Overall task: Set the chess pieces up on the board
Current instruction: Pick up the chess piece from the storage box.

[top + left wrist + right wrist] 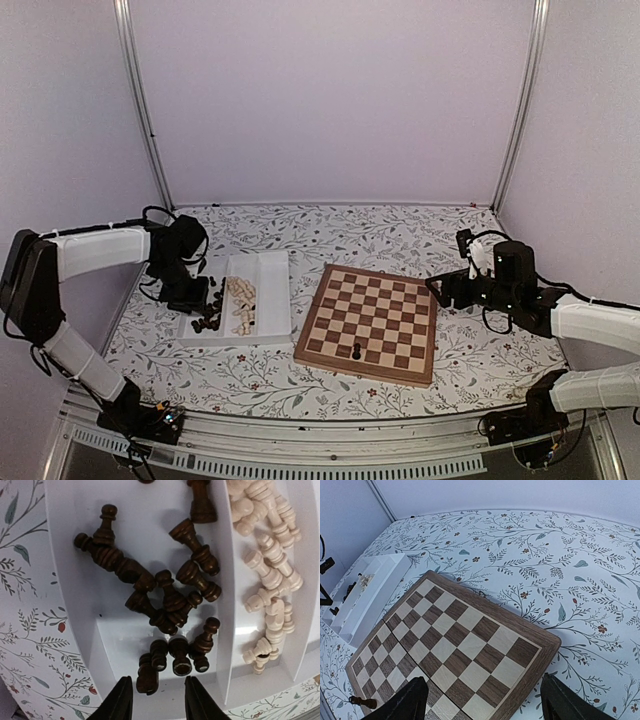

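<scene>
The left gripper [156, 692] hangs low over the near end of the white tray [273, 290], which sits on the flowered table [400, 235] just left of the board [385, 300]. Its jaws stand partly apart and pinch nothing. One dark piece [147, 676] lies on its side at the mouth of the gap, close to the left finger [119, 702] and apart from the right one. The other dark pieces [170, 600] lie tumbled in a loose heap in the tray's left compartment, most on their sides and many touching. The pale pieces [272, 575] lie piled in the middle compartment, beyond the divider [225, 605]. The board is set slightly askew on the table, with almost all of its squares bare. A lone dark piece [356, 350] is on it, in the row nearest the arms. From these views it is not clear whether it stands or lies on its side. The right gripper [484, 685] hovers above the board's right edge with its jaws spread wide and nothing between them, well apart from the lone piece and the tray.
</scene>
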Robot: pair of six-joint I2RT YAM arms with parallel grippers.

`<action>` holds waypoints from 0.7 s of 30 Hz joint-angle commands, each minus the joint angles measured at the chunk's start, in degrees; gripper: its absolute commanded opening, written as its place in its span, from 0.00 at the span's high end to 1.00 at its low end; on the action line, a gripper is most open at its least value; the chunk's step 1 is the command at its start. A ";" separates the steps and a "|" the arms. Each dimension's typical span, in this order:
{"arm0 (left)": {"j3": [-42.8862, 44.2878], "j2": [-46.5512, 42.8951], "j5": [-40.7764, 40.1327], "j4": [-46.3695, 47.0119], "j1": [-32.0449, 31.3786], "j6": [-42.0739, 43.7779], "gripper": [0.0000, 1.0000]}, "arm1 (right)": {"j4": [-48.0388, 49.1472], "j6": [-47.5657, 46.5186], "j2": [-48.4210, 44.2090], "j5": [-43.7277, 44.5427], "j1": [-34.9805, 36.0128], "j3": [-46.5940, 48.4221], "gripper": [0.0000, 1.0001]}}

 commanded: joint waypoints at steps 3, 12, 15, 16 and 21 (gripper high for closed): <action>0.69 5.69 0.97 -2.67 0.56 0.21 0.65 | 0.68 -0.22 0.39 -0.40 0.34 -0.14 0.20; 1.36 8.45 -0.75 -2.20 0.43 -0.22 0.65 | 0.71 0.05 0.02 -0.31 0.24 -0.31 0.20; 1.83 7.40 -2.50 -3.60 -0.36 -0.69 0.62 | 0.71 0.03 0.16 -0.31 0.35 -0.30 0.20; 2.00 6.76 -2.99 -3.99 -0.49 -0.83 0.60 | 0.82 0.05 0.16 -0.31 0.30 -0.33 0.20; 1.68 5.57 -3.53 -5.04 -0.47 -0.92 0.58 | 0.98 -0.02 1.01 -0.81 0.33 0.01 0.20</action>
